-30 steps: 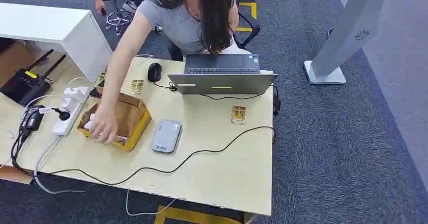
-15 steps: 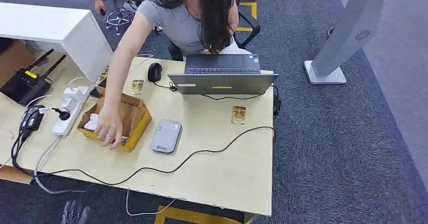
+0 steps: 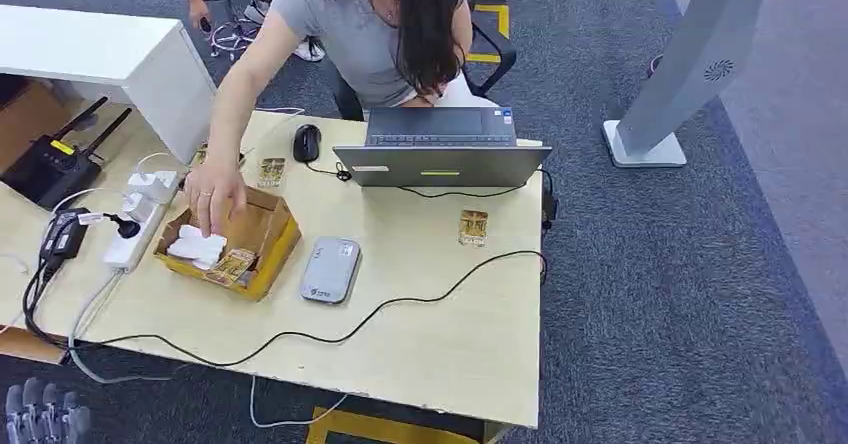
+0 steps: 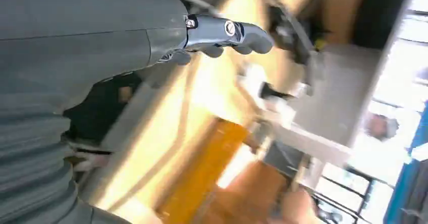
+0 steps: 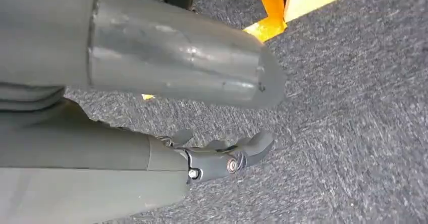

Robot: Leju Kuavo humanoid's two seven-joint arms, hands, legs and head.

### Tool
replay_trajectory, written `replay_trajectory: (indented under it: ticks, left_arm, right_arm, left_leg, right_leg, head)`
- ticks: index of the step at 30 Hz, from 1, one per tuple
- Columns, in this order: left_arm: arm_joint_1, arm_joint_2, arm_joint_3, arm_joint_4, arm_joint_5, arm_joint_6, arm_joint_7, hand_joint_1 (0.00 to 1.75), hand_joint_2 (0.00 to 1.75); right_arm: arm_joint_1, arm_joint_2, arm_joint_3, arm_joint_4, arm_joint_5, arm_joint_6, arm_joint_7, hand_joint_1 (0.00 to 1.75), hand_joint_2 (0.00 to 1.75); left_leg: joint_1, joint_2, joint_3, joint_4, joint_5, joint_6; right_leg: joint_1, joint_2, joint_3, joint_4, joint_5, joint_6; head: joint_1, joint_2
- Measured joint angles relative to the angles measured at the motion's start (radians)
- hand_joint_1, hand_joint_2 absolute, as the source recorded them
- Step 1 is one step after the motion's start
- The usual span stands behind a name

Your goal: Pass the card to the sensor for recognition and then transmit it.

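A patterned card (image 3: 231,264) lies in the open cardboard box (image 3: 270,226) on the desk, beside white packets (image 3: 197,246). A person's hand (image 3: 213,199) rests at the box's far rim. The grey card sensor (image 3: 330,269) lies just right of the box. My left hand (image 3: 45,409) shows at the lower left, below the desk's near edge, fingers apart and holding nothing. The left wrist view is blurred, and its fingers (image 4: 227,35) stretch out toward the desk. My right hand (image 5: 222,158) hangs over the grey carpet with nothing in it.
Behind an open laptop (image 3: 440,149) at the desk's far edge sits a person. Two more cards (image 3: 472,227) (image 3: 269,171), a mouse (image 3: 306,142) and a black cable (image 3: 400,299) lie on the desk. A power strip (image 3: 140,219) and a router (image 3: 50,169) stand at the left.
The person's hand drew back from the box's near side to its far rim, leaving the card showing inside. My left hand came into view at the lower left and shifted further left.
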State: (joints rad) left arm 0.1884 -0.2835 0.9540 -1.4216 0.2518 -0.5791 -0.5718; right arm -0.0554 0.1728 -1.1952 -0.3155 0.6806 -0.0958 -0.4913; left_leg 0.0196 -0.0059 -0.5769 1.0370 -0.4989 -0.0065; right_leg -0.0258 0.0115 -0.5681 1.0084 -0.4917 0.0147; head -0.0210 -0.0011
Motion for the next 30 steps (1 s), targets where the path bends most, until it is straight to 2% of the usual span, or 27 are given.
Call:
replay_trajectory:
  ticks: [4, 10, 16, 19, 30]
  left_arm:
    - [-0.002, 0.000, -0.043, -0.115, -0.035, 0.001, -0.027, 0.00, 1.75]
    - [-0.034, 0.050, -0.145, -0.178, -0.157, 0.114, -0.036, 0.00, 1.75]
    - [-0.110, 0.103, -0.246, -0.179, -0.289, 0.231, -0.003, 0.00, 1.75]
    - [-0.148, 0.125, -0.290, -0.170, -0.341, 0.270, 0.015, 0.00, 1.75]
    - [-0.322, 0.214, -0.461, -0.068, -0.565, 0.425, 0.102, 0.00, 1.75]
  right_arm:
    - [-0.008, 0.000, -0.008, 0.006, 0.023, -0.010, -0.001, 0.00, 0.00]
    - [-0.018, 0.000, -0.008, 0.016, 0.053, -0.015, 0.000, 0.00, 0.00]
    - [-0.029, 0.000, -0.004, 0.024, 0.081, -0.017, 0.012, 0.00, 0.00]
    - [-0.034, 0.000, -0.001, 0.028, 0.088, -0.017, 0.018, 0.00, 0.00]
    - [-0.049, 0.002, 0.027, 0.042, 0.126, -0.021, 0.043, 0.00, 0.00]
  left_leg:
    - [0.000, 0.000, 0.001, 0.000, 0.000, 0.000]
    - [0.000, 0.000, 0.002, 0.000, 0.000, 0.000]
    - [0.000, 0.001, 0.002, 0.000, 0.001, 0.000]
    - [0.000, 0.001, 0.002, 0.000, 0.001, 0.000]
    - [0.000, 0.001, 0.002, 0.001, 0.001, -0.001]
  right_leg:
    - [0.000, 0.000, 0.000, 0.000, 0.000, 0.000]
    - [0.000, 0.000, 0.001, 0.000, 0.000, 0.000]
    - [0.000, 0.001, 0.001, 0.000, 0.000, 0.000]
    - [0.000, 0.001, 0.002, 0.000, 0.000, 0.000]
    - [0.000, 0.002, 0.001, 0.000, 0.001, 0.000]
  head:
    - [0.000, 0.000]
    - [0.000, 0.000]
    - [0.000, 0.000]
    - [0.000, 0.000]
    - [0.000, 0.000]
